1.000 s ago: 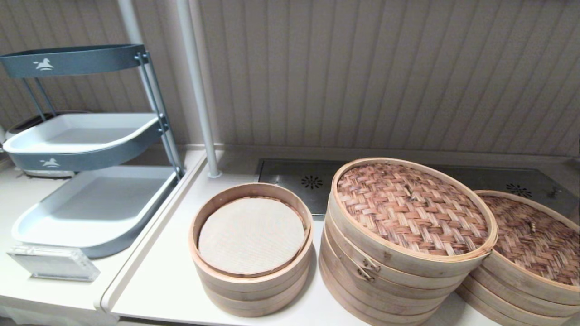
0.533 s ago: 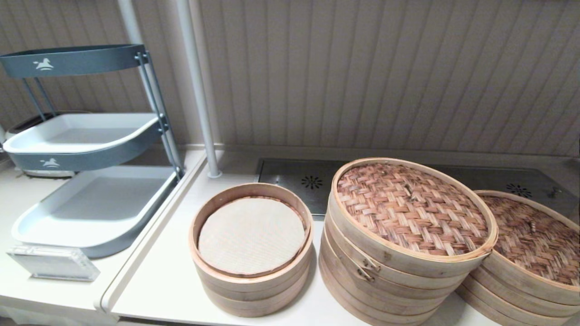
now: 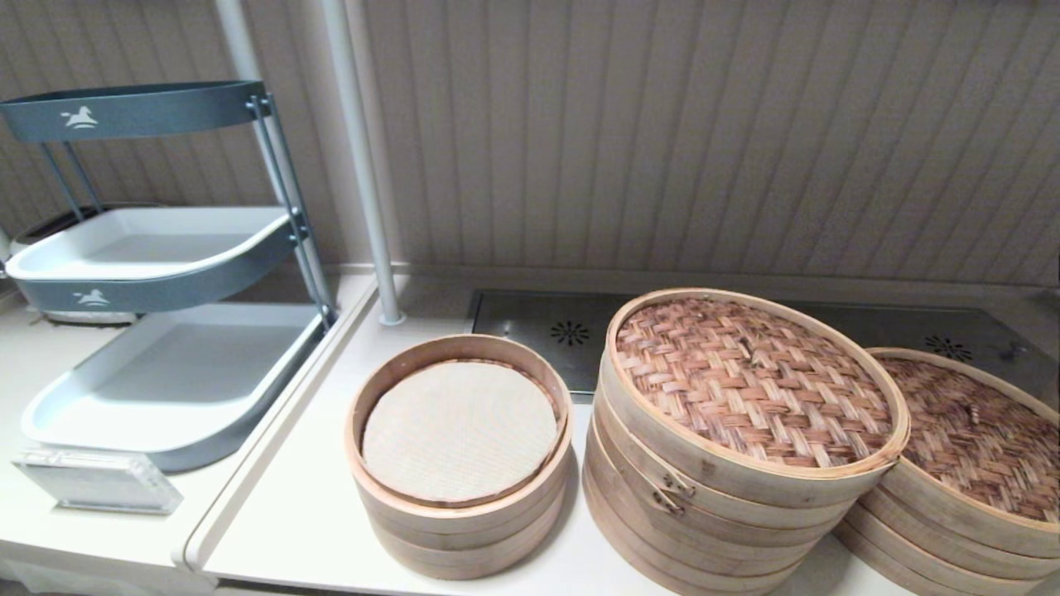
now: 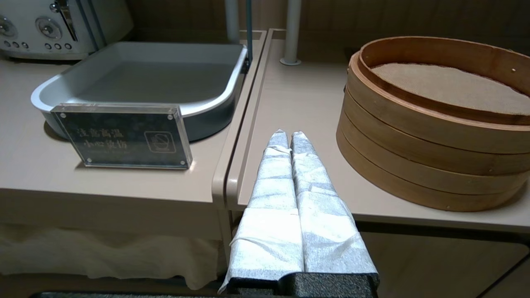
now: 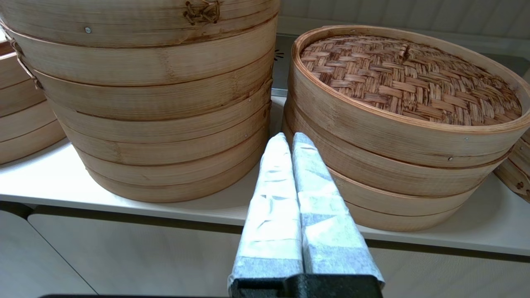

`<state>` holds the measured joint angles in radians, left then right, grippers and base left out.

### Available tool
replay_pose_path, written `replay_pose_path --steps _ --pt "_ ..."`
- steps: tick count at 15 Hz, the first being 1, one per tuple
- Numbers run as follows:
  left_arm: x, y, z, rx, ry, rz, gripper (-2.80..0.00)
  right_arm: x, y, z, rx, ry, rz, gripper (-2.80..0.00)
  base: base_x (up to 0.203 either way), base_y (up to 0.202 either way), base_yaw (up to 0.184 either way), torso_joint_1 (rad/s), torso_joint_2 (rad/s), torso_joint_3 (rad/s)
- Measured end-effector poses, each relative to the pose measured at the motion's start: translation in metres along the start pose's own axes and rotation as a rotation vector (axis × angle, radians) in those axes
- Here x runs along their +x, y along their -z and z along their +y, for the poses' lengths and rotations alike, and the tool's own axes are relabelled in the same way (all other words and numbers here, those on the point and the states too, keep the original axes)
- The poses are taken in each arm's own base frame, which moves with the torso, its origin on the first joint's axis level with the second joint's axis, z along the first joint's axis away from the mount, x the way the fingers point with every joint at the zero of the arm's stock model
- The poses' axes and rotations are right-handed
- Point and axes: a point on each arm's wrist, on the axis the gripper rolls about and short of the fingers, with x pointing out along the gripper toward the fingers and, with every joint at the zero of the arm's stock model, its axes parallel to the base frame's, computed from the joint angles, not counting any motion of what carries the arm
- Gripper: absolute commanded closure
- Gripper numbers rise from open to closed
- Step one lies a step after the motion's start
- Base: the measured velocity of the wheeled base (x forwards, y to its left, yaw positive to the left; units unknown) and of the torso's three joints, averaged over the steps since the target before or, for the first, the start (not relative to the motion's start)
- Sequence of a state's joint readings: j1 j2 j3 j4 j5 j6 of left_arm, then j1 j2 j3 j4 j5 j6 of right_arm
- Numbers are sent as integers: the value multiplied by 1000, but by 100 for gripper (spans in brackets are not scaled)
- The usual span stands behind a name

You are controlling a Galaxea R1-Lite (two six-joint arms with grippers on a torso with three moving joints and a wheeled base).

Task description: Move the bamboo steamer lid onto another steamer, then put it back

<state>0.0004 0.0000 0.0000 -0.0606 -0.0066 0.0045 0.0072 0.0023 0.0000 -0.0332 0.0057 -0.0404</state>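
Note:
The bamboo steamer lid (image 3: 977, 439), dark brown weave with a small knot, lies on the low stack at the right; the right wrist view also shows the lid (image 5: 410, 78). The other steamer (image 3: 729, 497), the tallest stack, stands in the middle under its lighter tan-reddish lid (image 3: 749, 381). My right gripper (image 5: 288, 138) is shut and empty, low at the table's front edge, pointing into the gap between the tall stack (image 5: 145, 103) and the low stack. My left gripper (image 4: 288, 134) is shut and empty at the front edge, left of the small steamer (image 4: 426, 136). Neither gripper shows in the head view.
The small cloth-lined steamer (image 3: 464, 517) stands left of the tall stack. A grey tiered tray rack (image 3: 157, 248), an acrylic sign (image 3: 95, 480) and a toaster (image 4: 49, 25) occupy the left counter. A white pole (image 3: 360, 165) and a steel drain panel (image 3: 538, 327) sit behind the steamers.

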Motion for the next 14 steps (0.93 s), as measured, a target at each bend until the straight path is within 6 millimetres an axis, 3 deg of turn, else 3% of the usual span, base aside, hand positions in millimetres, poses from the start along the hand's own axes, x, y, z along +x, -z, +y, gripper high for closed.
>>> replay_pose_path --steps 14 --pt "0 0 0 0 1 0 0 0 0 0 1 2 1 0 0 0 0 0 0 0"
